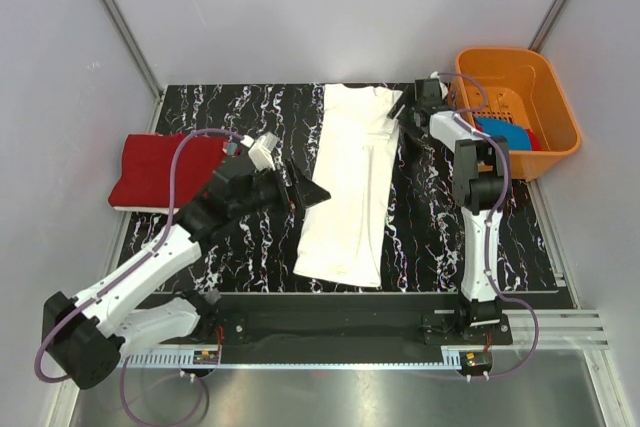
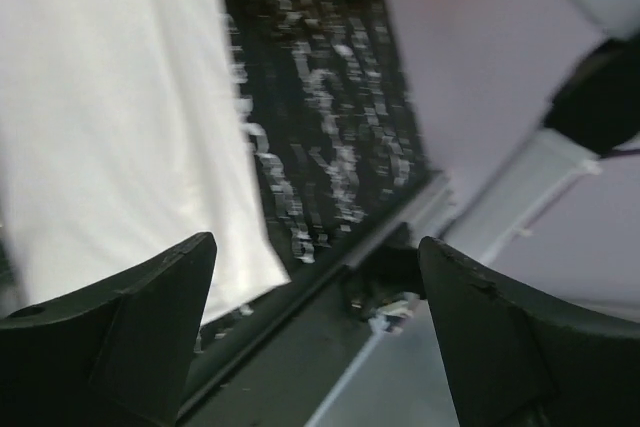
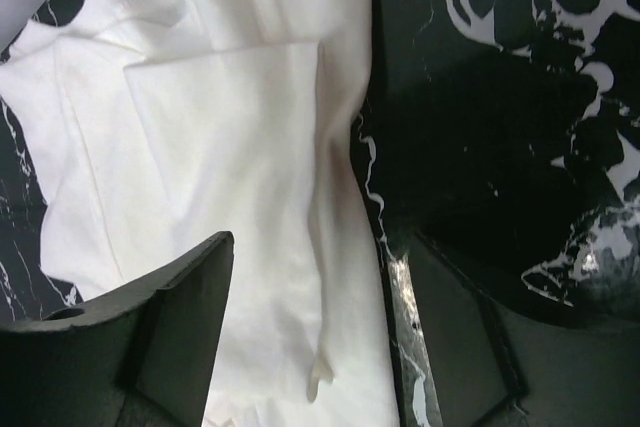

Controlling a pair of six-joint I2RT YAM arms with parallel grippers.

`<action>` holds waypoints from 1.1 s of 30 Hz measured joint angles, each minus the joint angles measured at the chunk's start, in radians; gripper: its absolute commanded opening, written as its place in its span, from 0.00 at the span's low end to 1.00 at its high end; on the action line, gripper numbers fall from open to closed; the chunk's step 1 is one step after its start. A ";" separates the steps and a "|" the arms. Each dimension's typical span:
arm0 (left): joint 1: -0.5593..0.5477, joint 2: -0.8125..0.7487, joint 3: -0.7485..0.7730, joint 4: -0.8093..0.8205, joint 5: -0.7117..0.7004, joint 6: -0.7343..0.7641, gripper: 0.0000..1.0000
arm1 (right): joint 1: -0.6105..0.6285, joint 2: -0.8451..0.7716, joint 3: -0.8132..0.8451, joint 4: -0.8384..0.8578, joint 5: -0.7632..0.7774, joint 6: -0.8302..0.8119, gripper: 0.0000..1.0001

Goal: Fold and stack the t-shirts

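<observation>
While the white t-shirt [image 1: 350, 187] lay as a long strip on the worktop [image 1: 430, 237], the left end effector [image 1: 310, 192] beside it and the right end effector [image 1: 406, 110] over its far corner both gaped empty, so a clean fold likely needed even grips on matching corners.

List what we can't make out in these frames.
- Blue tee: top view, mostly hidden by basket wall and right arm; fold unclear.
- Red tee: top view, one edge covered by left arm.
- White tee: left wrist view, motion blur wipes out detail; left edge cuts it off.
- Right end effector: top view, too small and dark to tell contact with cloth.
</observation>
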 measured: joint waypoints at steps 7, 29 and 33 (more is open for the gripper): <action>0.000 0.016 0.028 0.257 0.300 -0.237 0.88 | 0.014 -0.134 -0.200 0.074 -0.001 0.000 0.79; -0.008 0.250 0.056 0.126 0.325 -0.050 0.80 | 0.019 -0.476 -0.525 0.117 -0.069 0.005 0.80; -0.008 0.372 0.056 0.080 0.330 0.018 0.80 | 0.033 -0.629 -0.684 0.086 -0.109 -0.001 0.79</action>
